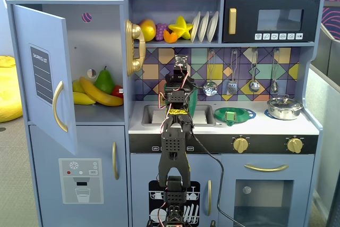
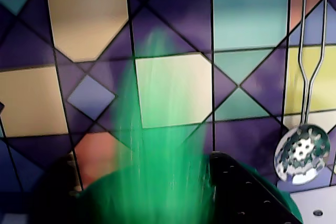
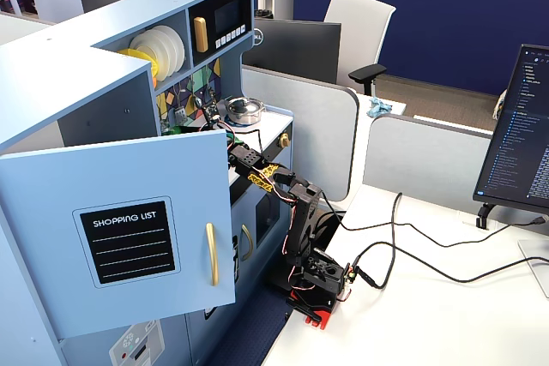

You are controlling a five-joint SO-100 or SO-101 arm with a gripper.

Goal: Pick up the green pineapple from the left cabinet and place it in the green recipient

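In the wrist view the green pineapple [image 2: 157, 145] is only a tall bright green streak of motion blur between my gripper [image 2: 142, 171] jaws, which stand wide apart and open. The streak runs down to the dark green rim of the green recipient [image 2: 100, 203] at the bottom edge. A black fingertip [image 2: 241, 192] shows on the right. In a fixed view the arm [image 1: 175, 142] reaches over the sink, and the green recipient [image 1: 194, 99] peeks out behind it. The left cabinet [image 1: 101, 41] stands with its door [image 1: 45, 83] swung open.
A banana [image 1: 98, 94] and a dark green pear [image 1: 104, 81] lie in the cabinet. A flat green dish [image 1: 234, 114] and a steel pot [image 1: 285, 107] sit on the counter right of the sink [image 1: 151, 114]. A slotted spoon [image 2: 302, 153] hangs on the tiled wall.
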